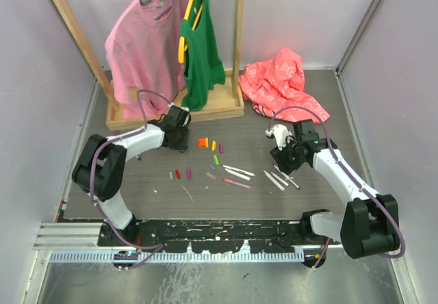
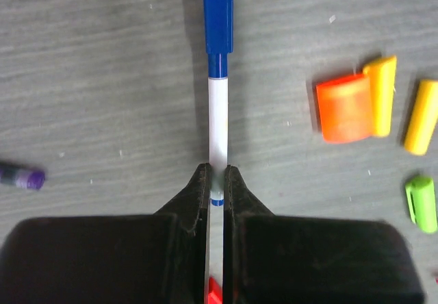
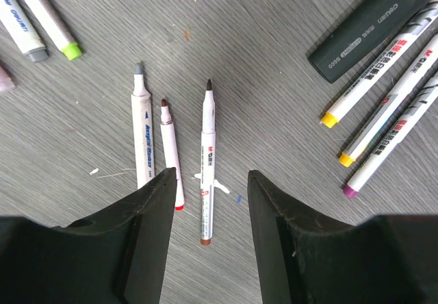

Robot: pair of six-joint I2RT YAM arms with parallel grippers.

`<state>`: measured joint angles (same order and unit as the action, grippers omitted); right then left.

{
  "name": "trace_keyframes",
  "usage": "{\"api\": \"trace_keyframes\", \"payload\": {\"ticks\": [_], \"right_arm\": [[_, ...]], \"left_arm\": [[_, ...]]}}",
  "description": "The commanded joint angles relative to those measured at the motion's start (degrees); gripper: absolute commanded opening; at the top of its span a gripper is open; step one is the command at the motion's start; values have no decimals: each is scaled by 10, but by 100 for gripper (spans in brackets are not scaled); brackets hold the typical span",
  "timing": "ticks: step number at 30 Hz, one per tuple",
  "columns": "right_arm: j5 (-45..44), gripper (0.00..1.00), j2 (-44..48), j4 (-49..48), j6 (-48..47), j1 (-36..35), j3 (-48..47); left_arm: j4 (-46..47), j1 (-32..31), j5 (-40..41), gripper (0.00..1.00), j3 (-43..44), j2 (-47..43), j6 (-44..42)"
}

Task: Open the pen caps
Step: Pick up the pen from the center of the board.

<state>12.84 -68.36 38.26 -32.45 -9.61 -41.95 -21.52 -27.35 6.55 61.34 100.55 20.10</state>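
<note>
Left gripper [image 2: 217,175] is clamped tight on a white pen [image 2: 218,119]. The fingers [image 2: 198,194] pinch the barrel low down, with no gap on either side. The blue cap [image 2: 218,22] is on the far end of that pen, well clear of the fingertips.

Out to the right on the table [image 2: 102,78], an orange cap [image 2: 342,107] touches a yellow cap [image 2: 381,95]. A second yellow cap [image 2: 421,116] lies just beside them, with a green cap [image 2: 421,203] below it. A dark pen with a purple end [image 2: 24,177] lies alone on the left. There is bare table on both sides of the held pen.

Over to the right gripper [image 3: 209,175]: the fingers [image 3: 154,208] stand moderately apart, gripping nothing. A dark-tipped pen [image 3: 208,133], cap off, lies in the gap, clear of both fingers. A maroon-tipped pen [image 3: 170,146] runs under one finger's edge, with a grey-tipped pen [image 3: 143,136] just beside it. The fingers do not touch the table. Further right, three pens [image 3: 383,69] are fanned beside a black highlighter [image 3: 369,33].

From above, the wooden rack [image 1: 219,111] sits just behind the left gripper, so it is tight there. Loose caps and pens are scattered between the arms. An orange-red cloth [image 1: 284,85] lies behind the right gripper, apart from it.
</note>
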Motion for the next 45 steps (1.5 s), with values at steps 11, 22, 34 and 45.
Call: {"api": "trace_keyframes", "payload": {"ticks": [11, 22, 34, 45], "right_arm": [[192, 52, 69, 7, 11, -2, -88], [496, 53, 68, -123, 139, 3, -142], [672, 63, 128, -396, 387, 72, -23], [665, 69, 133, -511, 513, 53, 13]], "left_arm": [[212, 3, -211, 0, -200, -327, 50], [521, -87, -235, 0, -350, -486, 191], [741, -269, -84, 0, -351, -393, 162], [827, -352, -14, 0, -305, -283, 135]]}}
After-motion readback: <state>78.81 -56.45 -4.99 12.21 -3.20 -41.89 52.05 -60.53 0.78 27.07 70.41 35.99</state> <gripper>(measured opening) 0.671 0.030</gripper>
